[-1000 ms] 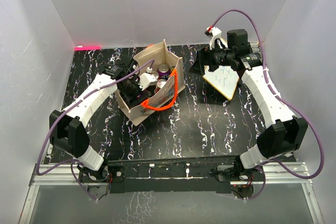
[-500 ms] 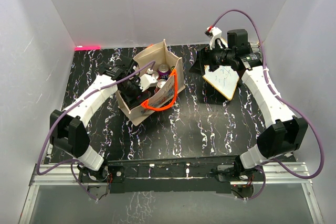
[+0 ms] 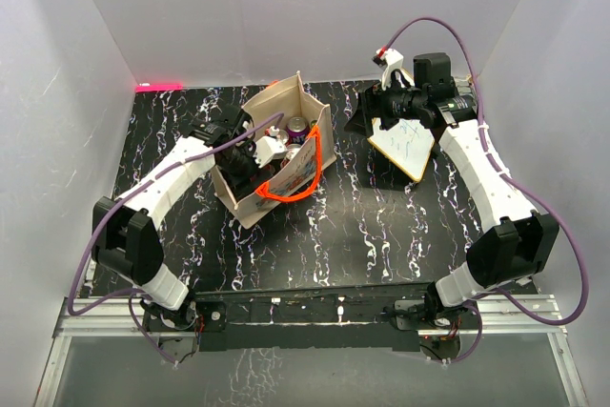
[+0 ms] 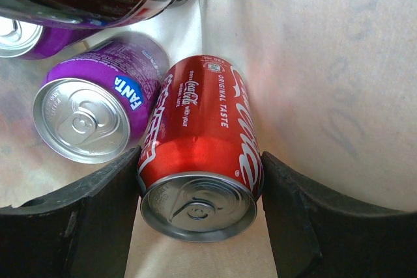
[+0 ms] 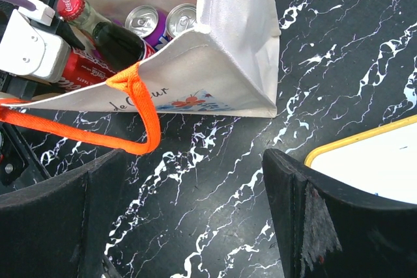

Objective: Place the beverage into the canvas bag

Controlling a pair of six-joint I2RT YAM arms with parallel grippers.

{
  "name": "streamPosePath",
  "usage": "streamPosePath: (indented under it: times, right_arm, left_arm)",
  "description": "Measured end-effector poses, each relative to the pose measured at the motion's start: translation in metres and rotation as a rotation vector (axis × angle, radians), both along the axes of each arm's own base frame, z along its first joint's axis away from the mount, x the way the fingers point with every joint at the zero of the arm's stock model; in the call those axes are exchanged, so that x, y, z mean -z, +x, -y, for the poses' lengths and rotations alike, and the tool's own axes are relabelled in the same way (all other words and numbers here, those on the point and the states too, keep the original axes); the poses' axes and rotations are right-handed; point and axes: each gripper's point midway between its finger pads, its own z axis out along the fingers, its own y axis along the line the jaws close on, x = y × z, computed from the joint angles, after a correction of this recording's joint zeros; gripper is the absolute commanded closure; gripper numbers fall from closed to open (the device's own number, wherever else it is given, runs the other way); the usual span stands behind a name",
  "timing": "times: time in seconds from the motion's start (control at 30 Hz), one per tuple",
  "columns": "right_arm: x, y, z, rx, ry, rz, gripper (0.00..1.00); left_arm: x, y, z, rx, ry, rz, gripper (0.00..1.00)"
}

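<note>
Bench (image 3: pixel 381 216): black top with white marble veining, closed in on three sides by plain white walls (image 3: pixel 191 7). Short pink strip (image 3: pixel 159 87) at the far left foot of the back wall.

Boxy beige canvas bag (image 3: pixel 283 100): left of centre, mouth open, orange loop handle (image 5: pixel 98 131) drooping over its flower-printed side.

Red aluminium Coca-Cola can (image 4: pixel 199 128): inside the bag, tilted, close to the bag's inner wall. It is pinched by my left end effector (image 4: pixel 201 167), one black finger against each flank.

Purple Fanta can (image 4: pixel 98 112): in the bag, touching the red can's side.

Dark glass Coca-Cola bottle with a red cap (image 5: pixel 98 27): in the bag, leaning. Two more silver-topped cans (image 5: pixel 146 21) sit beyond it. These crowd the bag's floor, and my left wrist fills much of its mouth.

White board with a yellow rim (image 3: pixel 405 147): lies to the right of the bag, apart from it, with faint handwriting on it.

My right end effector (image 5: pixel 195 161): fingers spread wide, nothing between them. It hangs over bare bench between the bag's corner and the board.

Purple cables (image 3: pixel 429 26): one loops from each arm.
</note>
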Motion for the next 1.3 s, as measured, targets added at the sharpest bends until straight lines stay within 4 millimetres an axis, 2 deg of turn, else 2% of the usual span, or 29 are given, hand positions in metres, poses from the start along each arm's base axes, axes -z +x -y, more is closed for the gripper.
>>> streamPosePath:
  times: [0.3, 0.43, 0.67, 0.97, 1.3]
  right_arm:
    - [0.001, 0.003, 0.004, 0.012, -0.017, 0.011, 0.12]
    - [0.001, 0.005, 0.008, 0.024, -0.018, 0.012, 0.12]
    - [0.001, 0.006, 0.010, 0.031, -0.019, 0.011, 0.12]
    - [0.001, 0.006, 0.010, 0.031, -0.018, 0.011, 0.12]
    - [0.001, 0.006, 0.010, 0.028, -0.016, 0.011, 0.12]
  left_arm:
    - [0.005, 0.004, 0.002, 0.000, 0.001, -0.002, 0.39]
    - [0.005, 0.005, 0.002, 0.000, 0.001, -0.001, 0.27]
    - [0.006, 0.003, 0.001, 0.005, 0.006, -0.008, 0.12]
    - [0.005, 0.000, -0.001, 0.016, 0.015, -0.021, 0.03]
    - [-0.013, 0.001, -0.001, 0.041, 0.017, -0.008, 0.03]
